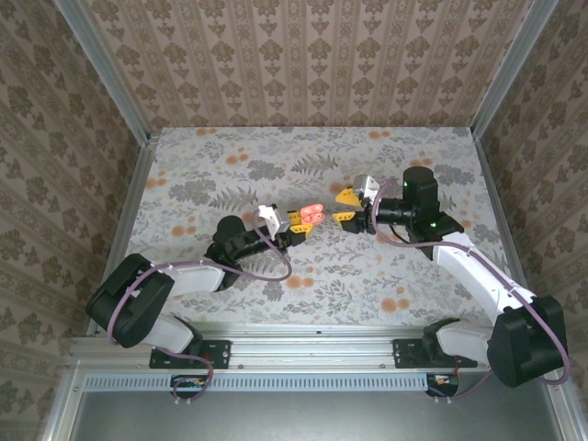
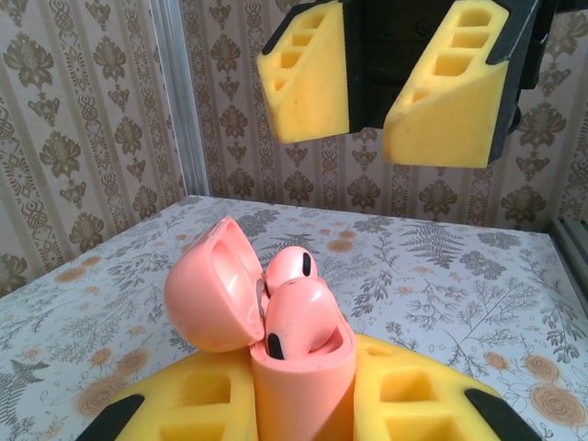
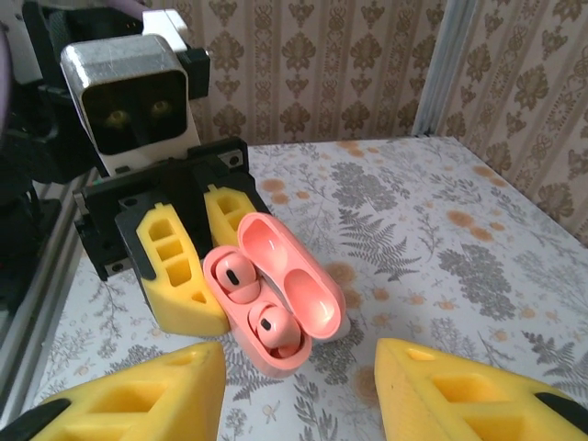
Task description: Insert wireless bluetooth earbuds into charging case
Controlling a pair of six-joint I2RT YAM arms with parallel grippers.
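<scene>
- L hand (image 1: 303, 225) is clamped on the coral-pink charging case (image 1: 310, 214) over the middle of the counter (image 1: 276, 156). R hand (image 1: 346, 208) faces it from just beside, fingers apart, nothing btwn them.
- Top view gives us layout only: the case is a small pink blob, contents too small to tell.
- L wrist view gives the detail. The case (image 2: 301, 390) sticks out btwn the L hand's yellow fingers (image 2: 175, 404), its lid (image 2: 213, 285) swung open to the left. Two earbuds (image 2: 296, 317) sit in it, each w/ a dark oval spot. R hand (image 2: 367, 92) shows above, gap plain.
- R wrist view looks into the lid (image 3: 296, 280), a smooth hollow shell. We see the earbuds (image 3: 273, 329) in separate wells.
- Materials: case & buds are glossy, rounded plastic. The fingers (image 3: 478, 395) are matte yellow wedges w/ rectangular pockets. Counter has a floral print.
</scene>
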